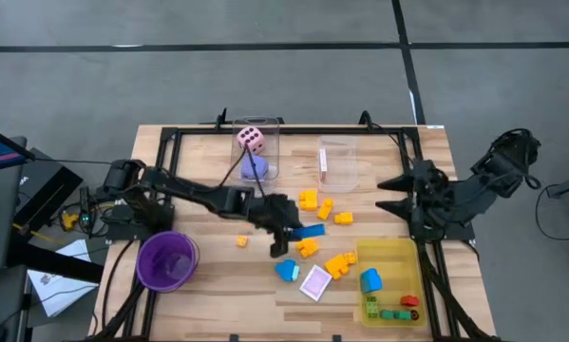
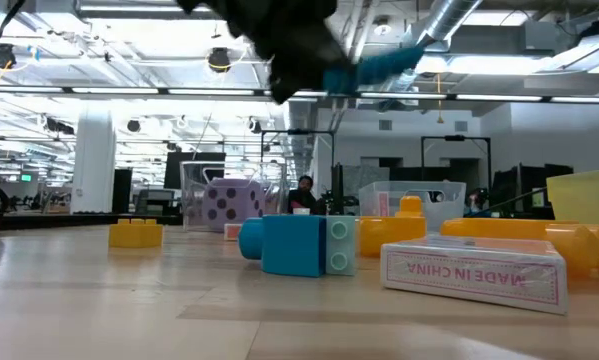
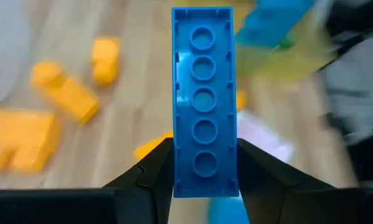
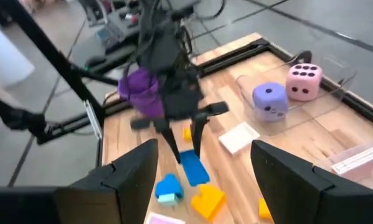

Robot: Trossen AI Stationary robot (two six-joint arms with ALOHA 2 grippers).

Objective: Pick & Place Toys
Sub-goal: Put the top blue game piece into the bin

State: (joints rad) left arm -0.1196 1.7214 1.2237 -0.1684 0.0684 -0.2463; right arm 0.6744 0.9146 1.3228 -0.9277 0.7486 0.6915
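- The left gripper (image 1: 286, 235) hangs over the middle of the table (image 1: 208, 285), its fingers (image 3: 152, 171) pinching one end of a long blue block (image 3: 203, 99).
- In the low view the block is lifted clear of the tabletop; its free end sticks out from the gripper toward the yellow tray (image 1: 412, 252).
- Yellow and orange blocks (image 1: 308, 199) lie scattered just around and below it, with a blue piece (image 1: 287, 271) and a pink-white card (image 1: 316, 283) nearer the table's front edge.
- The right gripper (image 1: 390, 193) waits at the table's right side, jaws spread, holding nothing.
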